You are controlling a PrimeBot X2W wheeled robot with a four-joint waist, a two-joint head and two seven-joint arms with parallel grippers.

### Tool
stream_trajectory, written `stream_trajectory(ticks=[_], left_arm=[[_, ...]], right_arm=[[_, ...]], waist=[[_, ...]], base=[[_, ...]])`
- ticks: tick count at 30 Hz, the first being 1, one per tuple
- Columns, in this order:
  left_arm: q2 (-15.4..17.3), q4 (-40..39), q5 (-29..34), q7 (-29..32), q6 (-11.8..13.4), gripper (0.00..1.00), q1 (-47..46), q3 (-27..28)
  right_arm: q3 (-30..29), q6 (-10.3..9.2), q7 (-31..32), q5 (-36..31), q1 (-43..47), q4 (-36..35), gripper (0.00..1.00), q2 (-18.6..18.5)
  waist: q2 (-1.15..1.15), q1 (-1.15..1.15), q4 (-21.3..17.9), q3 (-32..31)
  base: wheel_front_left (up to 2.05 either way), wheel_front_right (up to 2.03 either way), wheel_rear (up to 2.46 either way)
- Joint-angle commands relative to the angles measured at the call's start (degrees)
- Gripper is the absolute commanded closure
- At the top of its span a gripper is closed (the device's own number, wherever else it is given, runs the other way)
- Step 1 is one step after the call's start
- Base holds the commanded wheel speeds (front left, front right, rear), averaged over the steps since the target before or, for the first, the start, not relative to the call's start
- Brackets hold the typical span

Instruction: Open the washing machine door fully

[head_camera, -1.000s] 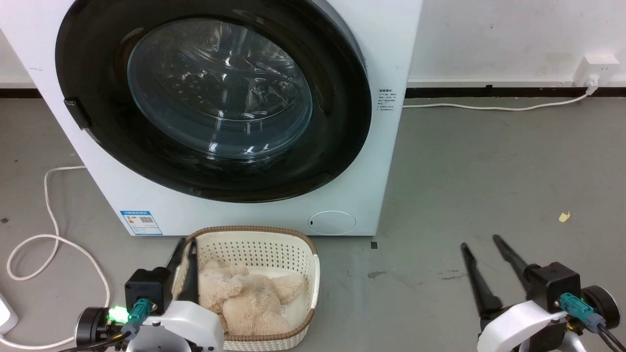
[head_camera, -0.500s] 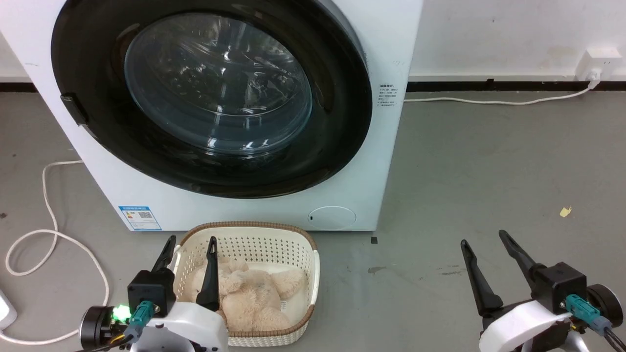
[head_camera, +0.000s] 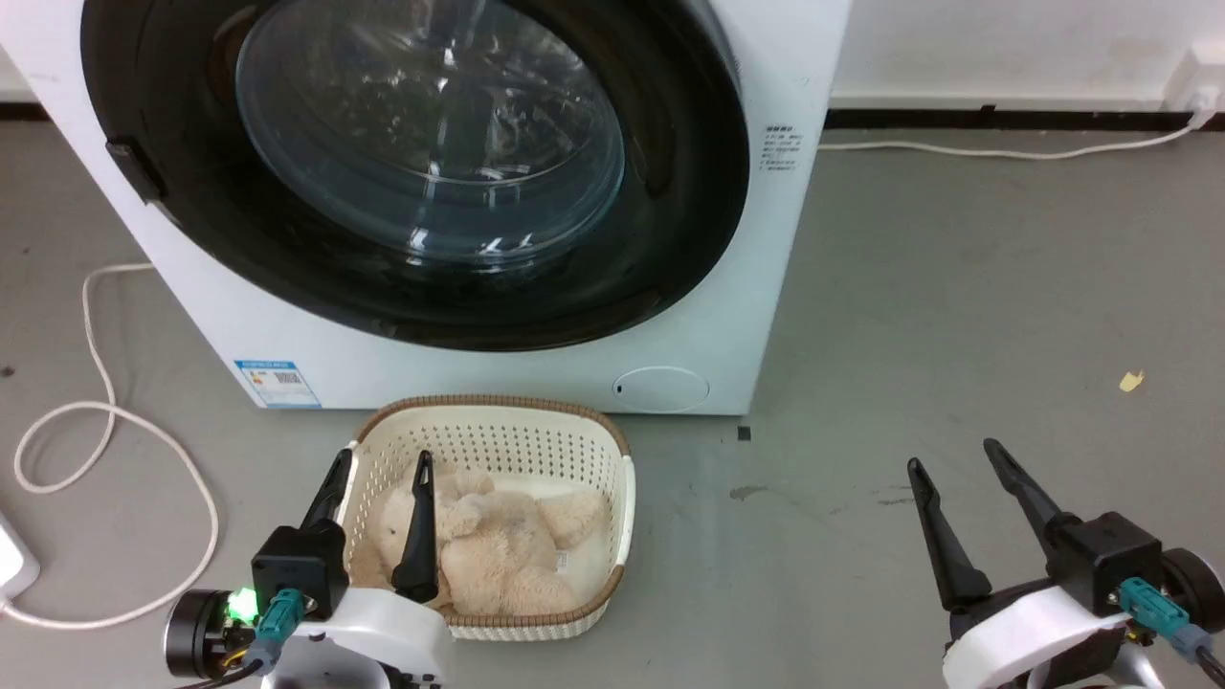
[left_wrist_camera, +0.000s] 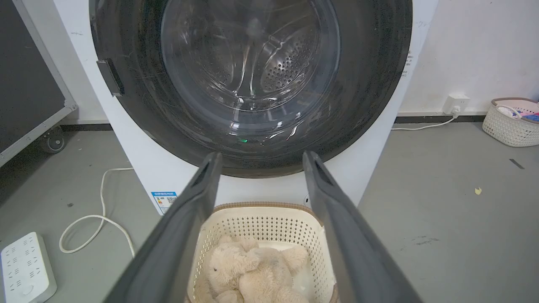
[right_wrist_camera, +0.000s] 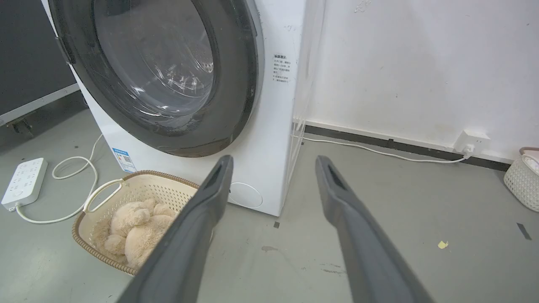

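The white washing machine (head_camera: 727, 316) stands straight ahead on the floor. Its washing machine door (head_camera: 421, 144), round with a glossy black rim and a bulging glass window, lies flat against the front; a small dark latch (head_camera: 126, 168) sits on the rim's left side. My left gripper (head_camera: 383, 461) is open low at the left, hanging empty over a basket, well short of the door (left_wrist_camera: 252, 71). My right gripper (head_camera: 952, 455) is open and empty above bare floor to the machine's right. The wrist views show each gripper's fingers (left_wrist_camera: 198, 198) (right_wrist_camera: 210, 198) spread wide, the door (right_wrist_camera: 151, 67) beyond them.
A cream basket (head_camera: 498, 407) holding a beige plush toy (head_camera: 507, 555) sits on the floor just before the machine. A white cable (head_camera: 96, 421) loops at the left, by a power strip (left_wrist_camera: 25, 265). Another basket (left_wrist_camera: 511, 122) stands by the wall at the right.
Both grippers have opened: the left from half open to wide, the right from part open to wide. The head camera has tipped, so the machine sits higher in its picture.
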Motion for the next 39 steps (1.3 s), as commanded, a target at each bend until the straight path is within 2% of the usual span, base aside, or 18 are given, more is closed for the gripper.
stream_trajectory(ticks=[1,2,3,4,5,15,25,32,39], left_arm=[[0.0,-0.4,-0.3,-0.6,0.3,0.0,-0.8,-0.2],[0.0,-0.4,-0.4,-0.7,0.4,0.0,-0.9,-0.4],[0.0,-0.4,-0.5,-0.8,0.4,0.0,-1.1,-0.5],[0.0,-0.5,-0.6,-0.9,0.5,0.0,-1.2,-0.7],[0.0,-0.5,-0.7,-1.0,0.6,0.0,-1.3,-0.8],[0.0,-1.3,-2.0,-2.2,1.3,0.0,-2.2,-1.8],[0.1,-2.2,-3.1,-3.4,2.1,0.0,-3.1,-2.9],[0.1,-2.6,-3.8,-4.3,2.5,0.0,-3.5,-3.9],[0.1,-2.9,-4.3,-5.1,2.6,0.0,-3.4,-4.8]], right_arm=[[-0.1,-0.02,-0.6,0.2,-0.9,-0.5,0.0,-0.4],[-0.1,-0.02,-0.7,0.3,-1.1,-0.6,0.0,-0.6],[-0.1,-0.02,-0.8,0.6,-1.4,-0.6,0.47,-0.8],[-0.1,-0.02,-0.9,0.7,-1.7,-0.6,0.88,-1.1],[-0.1,-0.02,-1.0,1.0,-2.0,-0.6,1.0,-1.4],[0.6,-0.02,0.4,6.3,-6.4,-1.6,1.0,-4.7],[-0.2,-0.03,5.6,17.8,-14.5,-0.7,1.0,-6.5],[-1.9,-0.03,10.7,25.9,-21.4,2.2,1.0,-5.7],[-5.6,-0.04,16.5,32.9,-29.5,8.4,1.0,-4.1]], waist=[[0.0,0.0,0.3,0.5],[0.0,0.0,0.4,0.8],[0.0,0.0,0.6,1.1],[0.0,0.0,0.7,1.4],[0.0,0.0,0.9,1.7],[0.0,0.0,2.9,4.8],[0.0,0.0,5.5,8.5],[0.0,0.0,7.3,10.5],[0.0,0.0,9.0,11.9]], base=[[0.0,0.0,0.0],[0.0,0.0,0.0],[0.0,0.0,0.0],[0.0,0.0,0.0],[0.0,0.0,0.0],[0.0,0.0,0.0],[0.0,0.0,0.0],[0.0,0.0,0.0],[0.0,0.0,0.0]])
